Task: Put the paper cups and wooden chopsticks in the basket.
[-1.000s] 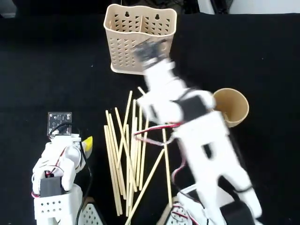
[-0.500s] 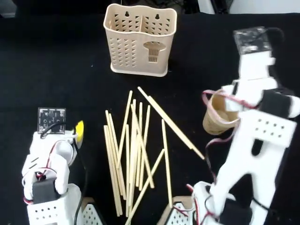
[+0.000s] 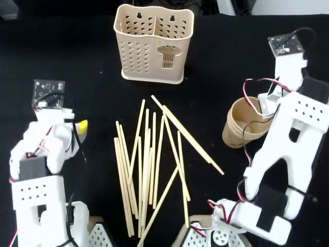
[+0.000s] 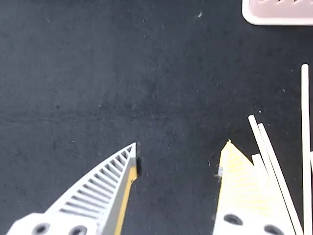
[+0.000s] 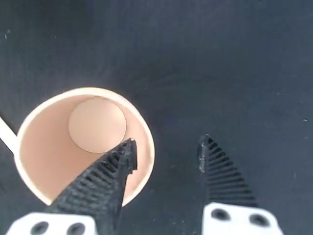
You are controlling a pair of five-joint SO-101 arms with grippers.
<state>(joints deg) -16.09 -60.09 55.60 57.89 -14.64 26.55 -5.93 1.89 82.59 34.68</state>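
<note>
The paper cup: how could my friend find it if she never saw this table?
Find the cream basket with holes at the far edge of the black table. In front of it lies a scatter of thin wooden chopsticks, and beside those, under the white right arm, is the paper cup. It is round, tan and hollow, while its neighbours are long straight sticks.

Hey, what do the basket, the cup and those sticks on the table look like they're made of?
Basket: likely moulded plastic, beige and matt, with regular rows of holes.
Cup: looks like paper, tan and matt, with a thin wall and a pale rim.
Chopsticks: pale, thin, straight sticks, probably bare wood or bamboo.
</note>
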